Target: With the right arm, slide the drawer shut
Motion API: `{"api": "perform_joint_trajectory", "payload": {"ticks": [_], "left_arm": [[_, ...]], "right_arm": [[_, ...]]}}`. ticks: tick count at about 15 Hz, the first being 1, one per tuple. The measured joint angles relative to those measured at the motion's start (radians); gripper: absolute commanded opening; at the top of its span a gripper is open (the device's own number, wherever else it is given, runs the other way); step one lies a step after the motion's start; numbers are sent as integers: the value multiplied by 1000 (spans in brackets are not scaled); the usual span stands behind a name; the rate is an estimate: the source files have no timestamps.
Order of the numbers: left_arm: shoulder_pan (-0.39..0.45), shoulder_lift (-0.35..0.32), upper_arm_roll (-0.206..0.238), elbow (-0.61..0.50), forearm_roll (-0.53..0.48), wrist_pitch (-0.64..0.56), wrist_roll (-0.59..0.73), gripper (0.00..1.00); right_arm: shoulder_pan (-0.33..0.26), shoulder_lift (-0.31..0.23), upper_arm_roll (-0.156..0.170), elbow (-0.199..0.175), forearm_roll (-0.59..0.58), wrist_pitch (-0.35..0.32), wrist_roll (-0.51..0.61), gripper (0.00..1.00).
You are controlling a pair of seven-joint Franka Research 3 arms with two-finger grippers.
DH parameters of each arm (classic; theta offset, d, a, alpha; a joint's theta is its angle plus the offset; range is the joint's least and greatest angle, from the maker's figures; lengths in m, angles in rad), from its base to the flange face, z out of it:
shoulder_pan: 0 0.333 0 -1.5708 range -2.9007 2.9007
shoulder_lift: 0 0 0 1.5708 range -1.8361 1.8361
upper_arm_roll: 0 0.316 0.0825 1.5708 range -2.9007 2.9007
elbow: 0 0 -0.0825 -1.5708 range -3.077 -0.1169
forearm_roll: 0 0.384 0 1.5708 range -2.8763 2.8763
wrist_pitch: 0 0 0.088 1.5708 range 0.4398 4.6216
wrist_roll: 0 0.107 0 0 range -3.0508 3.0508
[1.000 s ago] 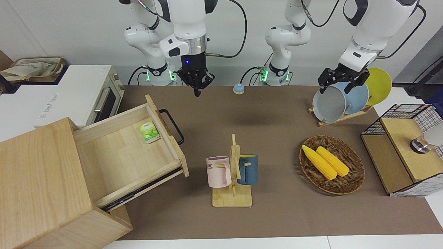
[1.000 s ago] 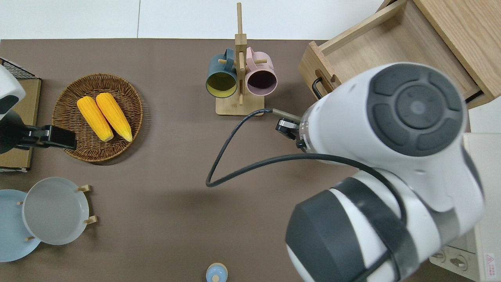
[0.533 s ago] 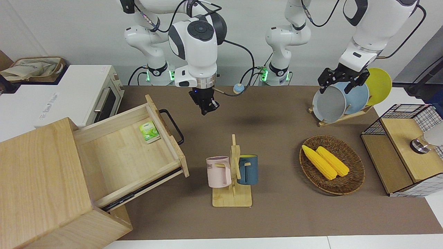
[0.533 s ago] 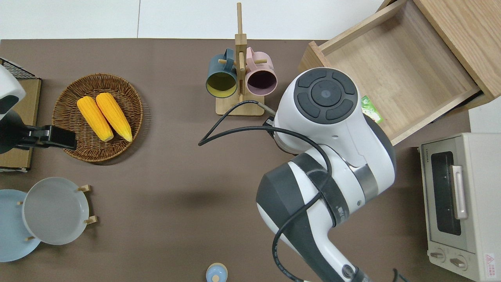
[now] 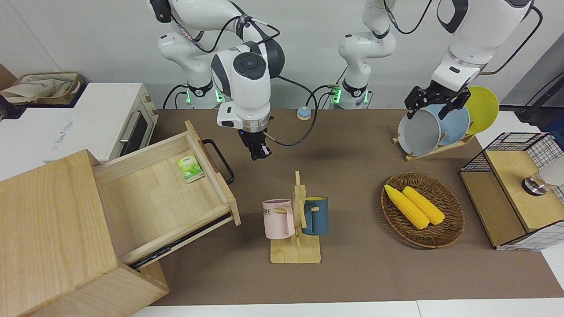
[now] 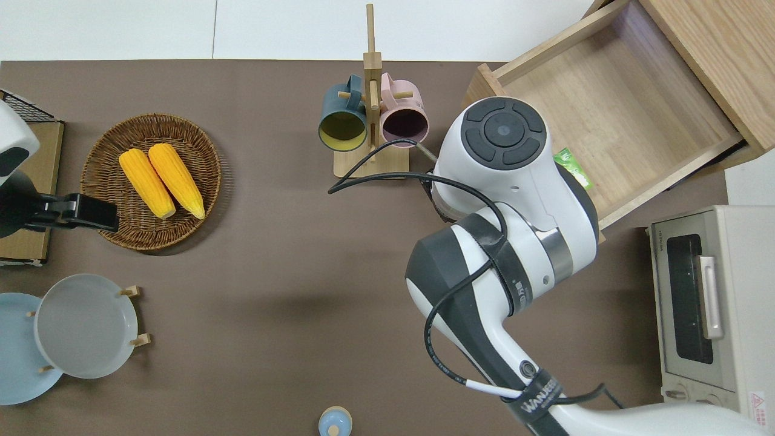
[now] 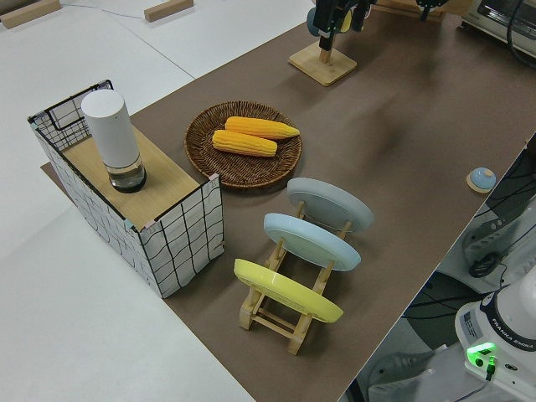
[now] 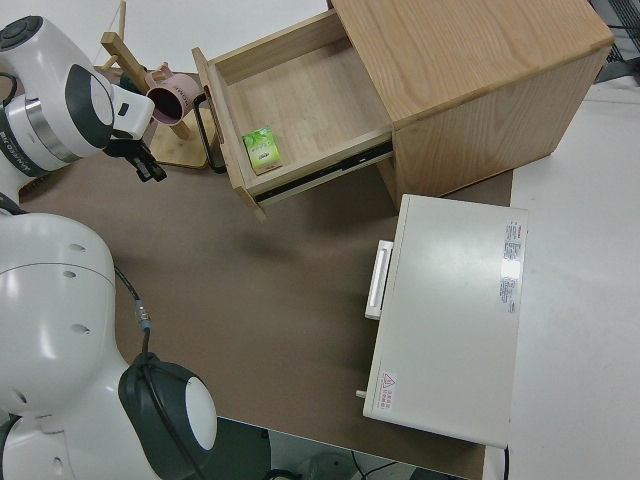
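The overhead view hides the right gripper under the bulk of the right arm (image 6: pixel 508 181); the front and right side views show it. The right gripper (image 5: pixel 257 152) hangs in the air over bare mat, fingers pointing down and seemingly close together, though whether they are pressed shut cannot be told. The drawer (image 5: pixel 165 189) stands pulled well out of the cabinet (image 5: pixel 48 229) at the right arm's end of the table, its black handle (image 5: pixel 220 160) facing the table's middle. The gripper is near the handle but apart from it. Only the front and right side views show fully the green packet (image 8: pixel 263 148) lying inside the drawer against its front board. The left arm is parked.
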Motion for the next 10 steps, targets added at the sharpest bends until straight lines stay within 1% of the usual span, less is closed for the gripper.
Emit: {"api": "perform_joint_trajectory", "payload": {"ticks": [3, 10], "left_arm": [[0, 0, 0, 0, 0, 0, 0, 993], [0, 0, 0, 0, 0, 0, 0, 993]], "right_arm": [[-19, 11, -12, 0, -1, 21, 0, 0], [-75, 20, -13, 0, -2, 30, -1, 0]]}}
